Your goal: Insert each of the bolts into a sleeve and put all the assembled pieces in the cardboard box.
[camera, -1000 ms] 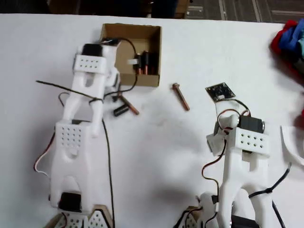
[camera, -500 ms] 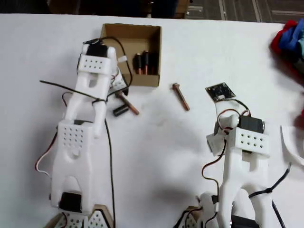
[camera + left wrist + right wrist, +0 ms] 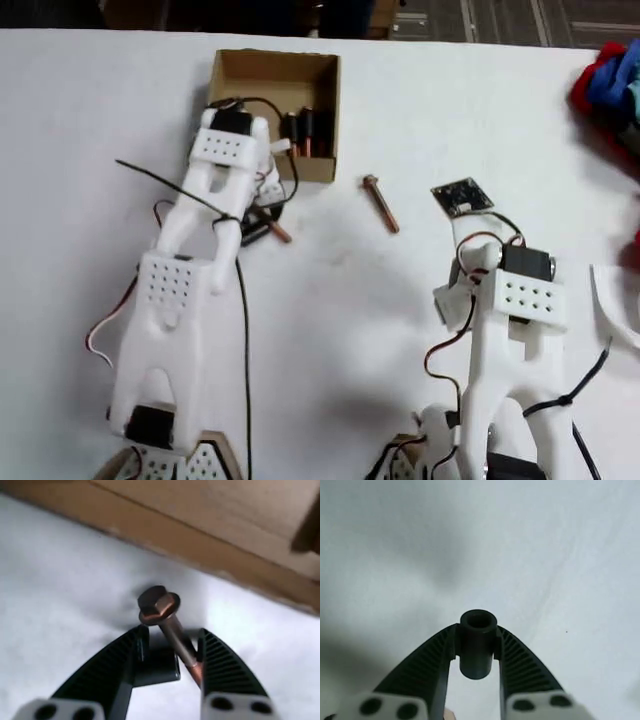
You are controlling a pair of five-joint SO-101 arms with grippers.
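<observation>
The left fingers (image 3: 134, 650) stood spread and released, straddling a bolt (image 3: 159, 605) that lay flat on the white tabletop (image 3: 60, 580). Its shank ran back between them on a slant, close against one finger. Its flanged hex head lay just beyond the fingertips, on the side toward the cardboard box (image 3: 210, 525).

We judged that the coming grasp turned on this: the bolt's long axis ran more along the fingers than across their gap. Closing would pinch the shank by its sides, and the slant might make it twist. A dark blocky shape sat between the fingers beside the shank; we could not tell whether it was a sleeve. The bolt was copper-coloured metal with a smooth shank, and the fingers were black ribbed plastic.

The right fingers (image 3: 512, 652) were clenched on a sleeve (image 3: 478, 652). It was a short matt black tube, with its open bore showing at the end nearer the fingertips.

Farther out, a second bolt (image 3: 381, 204) lay slanted on the tabletop between the two arms, well apart from both. Just beyond the left fingers, the assembled pieces (image 3: 300, 132) lay inside the box, so the left arm was the nearer to it.
</observation>
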